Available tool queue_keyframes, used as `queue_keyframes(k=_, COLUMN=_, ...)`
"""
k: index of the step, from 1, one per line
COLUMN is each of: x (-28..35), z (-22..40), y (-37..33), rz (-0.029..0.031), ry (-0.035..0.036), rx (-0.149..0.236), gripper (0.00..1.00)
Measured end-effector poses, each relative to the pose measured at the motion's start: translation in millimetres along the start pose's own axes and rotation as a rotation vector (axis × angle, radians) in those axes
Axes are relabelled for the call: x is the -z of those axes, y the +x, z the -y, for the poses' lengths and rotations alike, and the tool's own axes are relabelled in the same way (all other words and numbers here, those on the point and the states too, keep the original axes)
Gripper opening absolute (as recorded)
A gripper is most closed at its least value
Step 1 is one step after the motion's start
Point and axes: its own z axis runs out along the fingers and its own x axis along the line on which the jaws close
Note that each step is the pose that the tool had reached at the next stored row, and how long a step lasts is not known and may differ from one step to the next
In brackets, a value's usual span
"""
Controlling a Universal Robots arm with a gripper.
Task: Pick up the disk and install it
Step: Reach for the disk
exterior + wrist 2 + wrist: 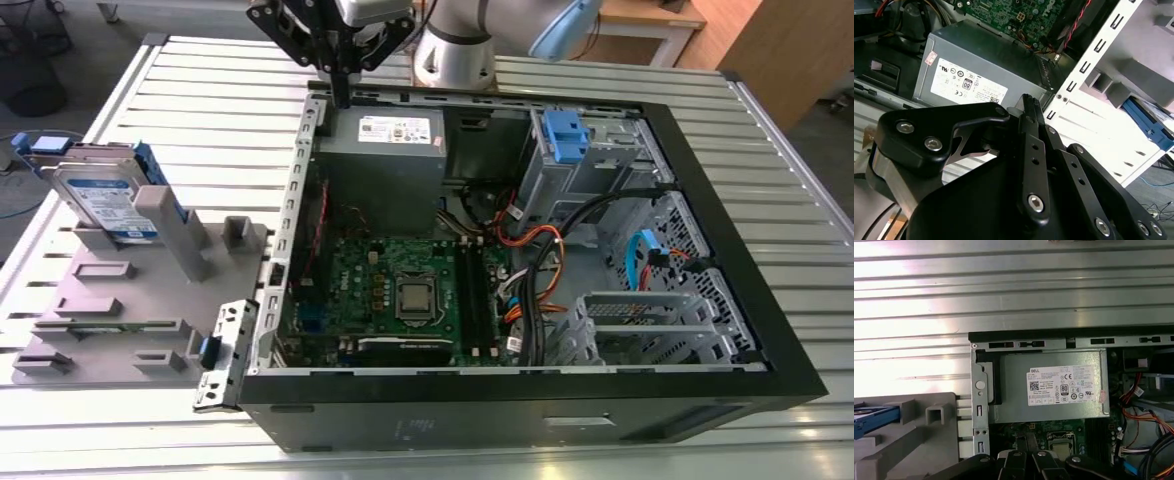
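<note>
My gripper point(342, 97) hung with its two fingers point(1030, 107) brought together and nothing between them. It was poised just above the far rim of the open computer case point(747, 250), over the corner where the power supply point(380, 150) sits.

That one grey power supply lay directly below me in both wrist views. It carried two stickers: one large white label point(970, 82) with black print, a square code and a row of small round marks, and one little sticker point(930, 58) at a corner, too small to make out. Beyond it lay a single green motherboard point(400, 290) with one processor socket point(416, 297). Towards the exterior view's right stood a tall metal drive cage point(587, 165) with one blue plastic clip point(567, 135) on top. Orange and black cables point(534, 250) ran between the cage and the board.

The disk point(110, 205) was well apart from me, outside the case at the exterior view's left. There was one of it, standing upright on edge in a grey slotted fixture point(147, 300). Its white-and-blue label faced the camera and a blue bracket point(150, 165) ran along its edge. The label's print was too small to tell. Case and fixture both rested on a ribbed metal table point(200, 80).
</note>
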Motion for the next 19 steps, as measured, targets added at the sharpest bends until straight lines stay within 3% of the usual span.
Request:
queue_keyframes(k=12, x=0.1, z=0.2, y=2.3, rz=0.0000, ry=0.0000, rx=0.000, gripper=0.11)
queue_keyframes(k=19, x=0.1, z=0.7, y=8.2, rz=0.0001, ry=0.0000, rx=0.000, gripper=0.11)
